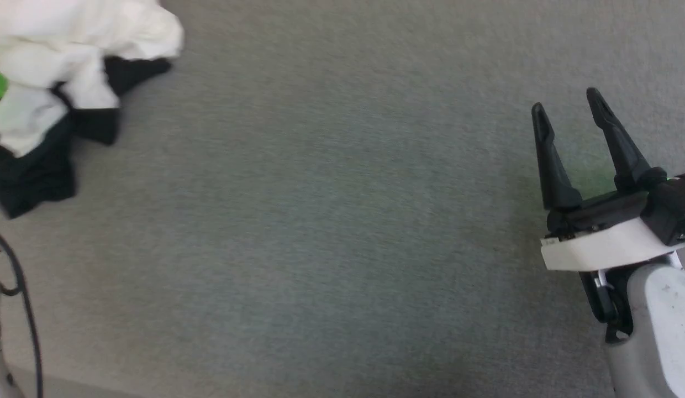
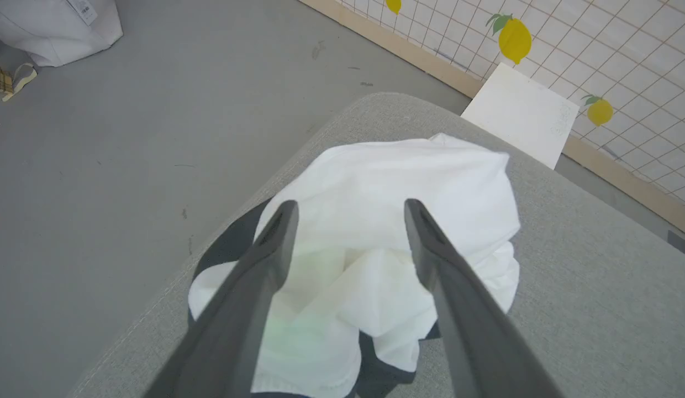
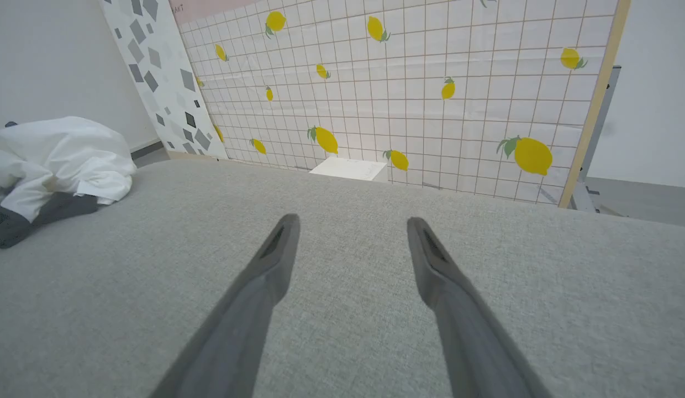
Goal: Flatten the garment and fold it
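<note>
There is one garment (image 1: 61, 83), white and black, bunched up in a heap near the far left corner of the grey worktop (image 1: 342, 221). There are two grippers. The left gripper (image 2: 351, 204) hangs over the heap with its two fingers (image 2: 254, 287) spread wide, holding nothing. The right gripper (image 1: 566, 99) is well apart from the heap, over bare worktop. It is spread wide too and holds nothing. One white bag (image 2: 55, 27) sits on the floor (image 2: 127, 138). I cannot tell what is in it.

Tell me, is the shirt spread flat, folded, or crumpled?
Crumpled: the shirt lies in a bunched heap on the grey surface, white folds piled over black parts.
</note>
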Robot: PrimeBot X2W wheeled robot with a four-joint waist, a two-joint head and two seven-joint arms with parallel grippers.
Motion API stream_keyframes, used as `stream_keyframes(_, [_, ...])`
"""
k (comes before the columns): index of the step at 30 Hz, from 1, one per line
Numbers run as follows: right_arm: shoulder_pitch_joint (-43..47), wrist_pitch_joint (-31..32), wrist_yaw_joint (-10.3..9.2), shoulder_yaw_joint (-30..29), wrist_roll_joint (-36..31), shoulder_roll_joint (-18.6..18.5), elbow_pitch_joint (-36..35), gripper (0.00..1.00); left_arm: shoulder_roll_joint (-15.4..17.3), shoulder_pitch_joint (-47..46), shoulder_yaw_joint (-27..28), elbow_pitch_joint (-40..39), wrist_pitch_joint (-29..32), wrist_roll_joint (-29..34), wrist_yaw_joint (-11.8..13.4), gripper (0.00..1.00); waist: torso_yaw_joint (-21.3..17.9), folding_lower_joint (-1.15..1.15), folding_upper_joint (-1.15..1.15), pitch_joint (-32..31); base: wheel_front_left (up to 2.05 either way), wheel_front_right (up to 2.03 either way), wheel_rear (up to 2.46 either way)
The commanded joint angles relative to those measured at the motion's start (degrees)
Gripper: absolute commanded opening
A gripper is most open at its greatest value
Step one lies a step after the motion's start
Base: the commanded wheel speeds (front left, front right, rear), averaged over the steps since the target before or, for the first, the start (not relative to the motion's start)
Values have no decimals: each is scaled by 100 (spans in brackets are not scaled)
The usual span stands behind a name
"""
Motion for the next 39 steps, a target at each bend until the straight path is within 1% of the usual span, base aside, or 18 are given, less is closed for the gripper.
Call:
stream_keyframes(1, [-119,-82,-10,7,60,13,46,100,97,90,75,-34,163,-8,136,100,-1325,-1,0,1453,0,0,0])
stream_keyframes(6, [-254,-266,-10,22,144,23,271,100,187,558,384,-227,855,-152,701,100,-1456,-1,0,1603,0,0,0])
stream_keyframes(8, [-300,-319,-10,14,167,30,375,100,163,760,482,-327,1079,-227,882,100,-1474,-1,0,1582,0,0,0])
stream_keyframes(9, [-318,-340,-10,9,174,40,418,100,162,858,497,-369,1192,-254,931,100,-1477,-1,0,1555,0,0,0])
stream_keyframes(10, [-335,-364,-10,10,176,51,467,100,162,968,503,-430,1318,-282,975,56,-1477,-1,0,1506,0,0,0])
stream_keyframes(11, [-347,-380,-10,17,177,58,503,100,172,1036,500,-486,1369,-284,990,31,-1476,-1,0,1458,0,0,0])
stream_keyframes(12, [-357,-400,-10,28,178,68,544,100,210,1109,506,-569,1331,-245,982,0,-1467,-1,0,1380,0,0,0])
stream_keyframes(15, [-352,-438,-10,47,161,82,663,100,377,1223,529,-714,921,-30,868,0,-1442,-1,0,1097,0,0,0])
stream_keyframes(17, [-335,-457,-10,50,139,98,755,100,498,1177,601,-733,346,153,738,0,-1435,-1,0,848,0,0,0])
stream_keyframes(19, [-284,-472,-10,56,105,125,880,100,637,1128,562,-625,-173,328,505,0,-1437,-1,0,515,0,0,0])
stream_keyframes(21, [-217,-482,-10,51,72,163,983,100,720,1050,512,-512,-561,437,323,0,-1445,-1,0,198,0,0,0])
stream_keyframes(23, [-106,-490,-10,4,46,234,1089,100,883,882,391,-402,-1067,642,83,0,-1469,-1,0,-179,0,0,0])
stream_keyframes(25, [13,-495,-10,-48,34,310,1190,100,988,706,237,-349,-1452,827,-94,0,-1514,-1,0,-507,0,0,0])
stream_keyframes(30, [269,-499,-10,-125,-32,460,1486,100,1145,214,-280,-321,-2080,1171,-592,0,-1725,-1,0,-1276,0,0,0])
stream_keyframes(32, [361,-500,-10,-155,-56,522,1562,100,1145,-30,-504,-328,-2245,1271,-773,0,-1845,-1,0,-1538,0,0,0])
stream_keyframes(34, [457,-497,-10,-229,-78,576,1617,100,1060,-329,-760,-345,-2352,1333,-949,0,-1968,-1,0,-1770,0,0,0])
stream_keyframes(36, [532,-486,-10,-296,-108,611,1643,100,913,-569,-972,-384,-2389,1350,-1061,0,-2078,-1,0,-1939,0,0,0])
stream_keyframes(39, [652,-456,-10,-415,-148,651,1674,100,542,-959,-1346,-448,-2389,1302,-1241,0,-2275,-1,0,-2171,0,0,0])
